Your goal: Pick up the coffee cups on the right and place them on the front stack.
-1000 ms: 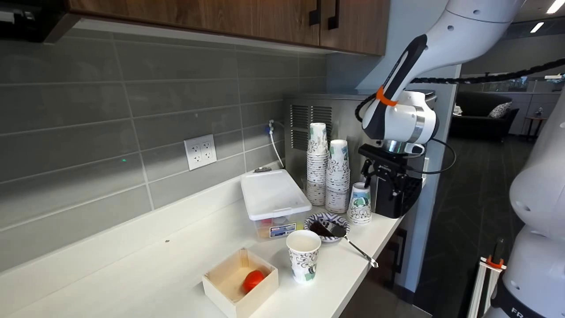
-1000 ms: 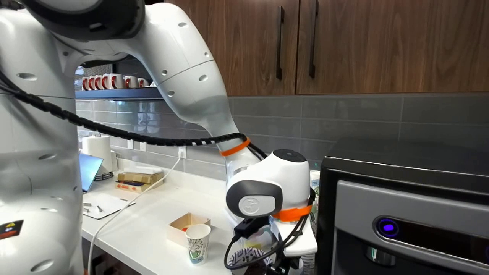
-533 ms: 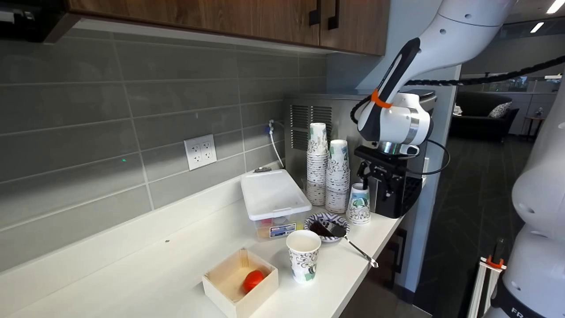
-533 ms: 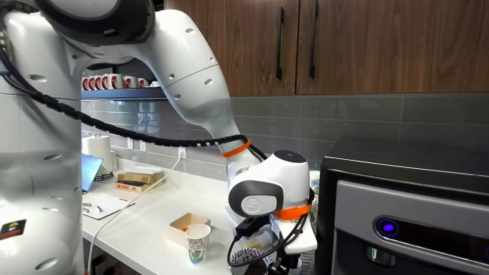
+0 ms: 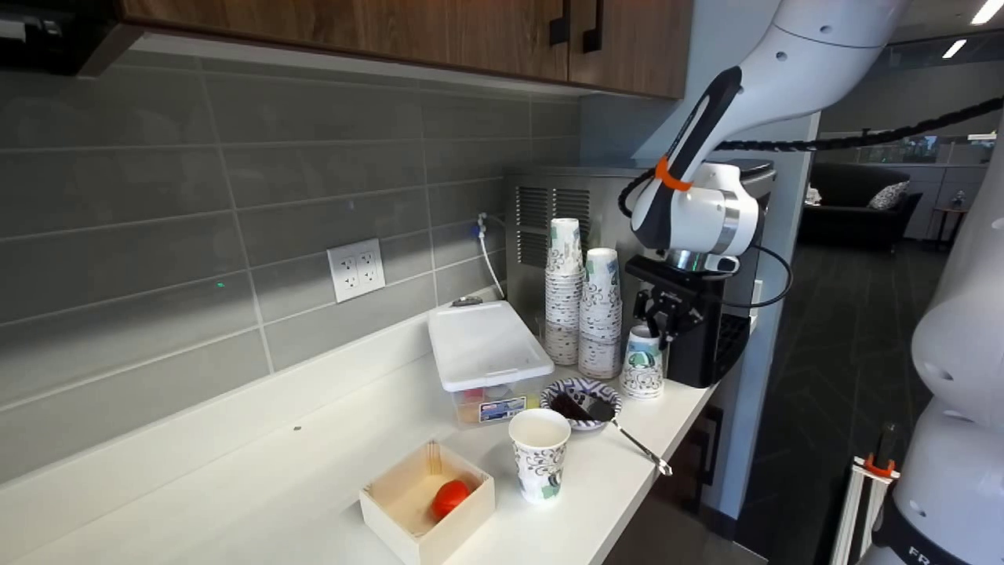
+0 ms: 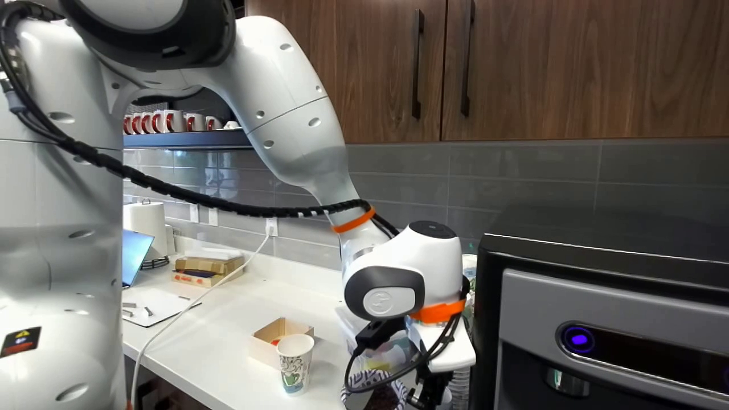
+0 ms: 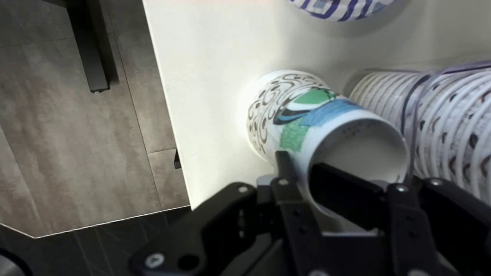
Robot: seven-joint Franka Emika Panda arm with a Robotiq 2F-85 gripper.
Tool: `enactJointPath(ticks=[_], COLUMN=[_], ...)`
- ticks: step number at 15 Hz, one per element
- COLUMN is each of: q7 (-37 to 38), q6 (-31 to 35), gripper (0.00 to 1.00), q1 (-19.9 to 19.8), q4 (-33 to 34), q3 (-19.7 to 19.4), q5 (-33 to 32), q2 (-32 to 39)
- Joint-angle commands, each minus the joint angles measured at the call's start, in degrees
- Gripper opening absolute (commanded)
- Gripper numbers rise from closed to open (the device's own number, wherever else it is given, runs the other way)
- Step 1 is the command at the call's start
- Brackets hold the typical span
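My hand [image 7: 301,165] is closing on the coffee cups [image 7: 297,115] at their upper edge, so the grasp isn't done yet; lifting them off the bench [image 5: 314,455] onto the front stack [image 5: 601,322] remains.

We spy swirls and stripes.
In the wrist view, the white coffee cups [image 7: 307,119] have brown swirls, green and blue patches; at one o'clock, the bowl [image 7: 345,9] has purple stripes.

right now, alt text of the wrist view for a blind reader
Black gripper straddling the edge of the short cup stack, one finger inside its hollow end, one outside; whether it grips is unclear. Nested cups at right; patterned bowl cut off at top.
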Motion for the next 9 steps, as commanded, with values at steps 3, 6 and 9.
enactJointPath(ticks=[3,6,9], q7=[0.47,3.21,8.28], q6=[1.19,-0.19,-3.08], gripper=[0.02,0.00,0.01], q1=[0.95,1.42,1.19], q4=[0.17,-0.94,-2.17], q3=[-0.94,-1.14,-0.54], q5=[1.31,-1.59,-7.00], q2=[0.67,-2.37,-6.60])
